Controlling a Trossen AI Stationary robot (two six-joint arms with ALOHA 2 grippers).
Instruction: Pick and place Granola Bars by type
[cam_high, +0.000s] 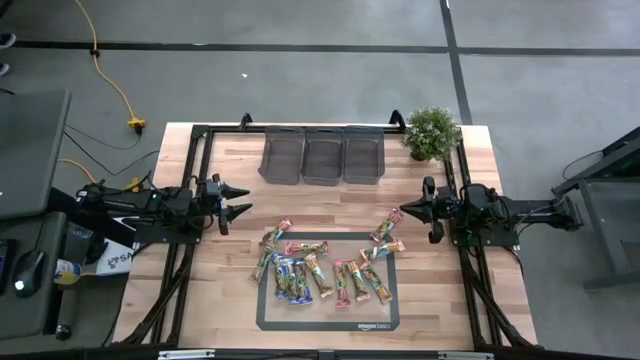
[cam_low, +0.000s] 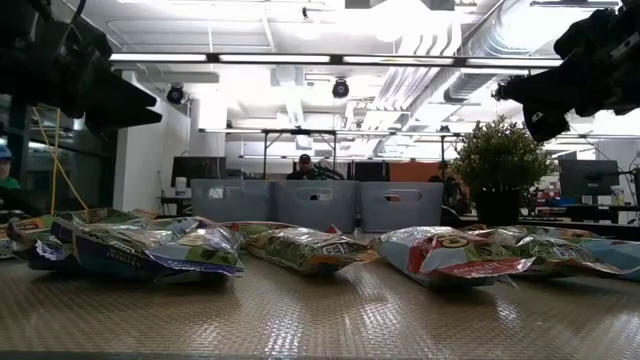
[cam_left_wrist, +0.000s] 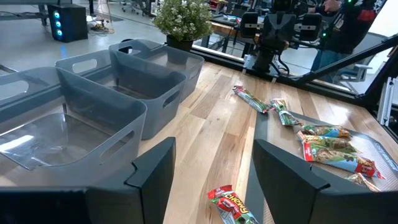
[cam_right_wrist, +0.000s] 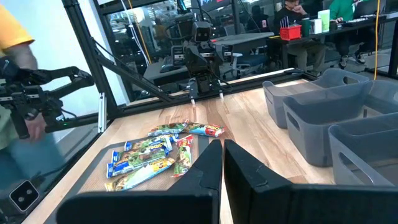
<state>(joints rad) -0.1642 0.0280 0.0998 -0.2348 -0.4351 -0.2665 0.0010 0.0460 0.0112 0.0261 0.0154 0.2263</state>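
Left gripper (cam_high: 243, 200) hovers over worktop (cam_high: 230, 160) at left side, fingers (cam_left_wrist: 155, 171) partly open, holding nothing. Right gripper (cam_high: 404, 212) hovers at right side, fingers (cam_right_wrist: 208, 165) pressed together, empty. Bars (cam_high: 320, 272) lie scattered on dark mat (cam_high: 328, 324) at front centre, some overlapping; few spill onto bare wood beside mat, near each gripper. Three grey bins (cam_high: 323, 156) in row at rear centre, well apart from bars. Plant (cam_high: 431, 132) at rear right, beside bins.

Grey taped floor (cam_high: 330, 75), yellow cable (cam_high: 112, 82), bright ceiling lights (cam_low: 300, 58).
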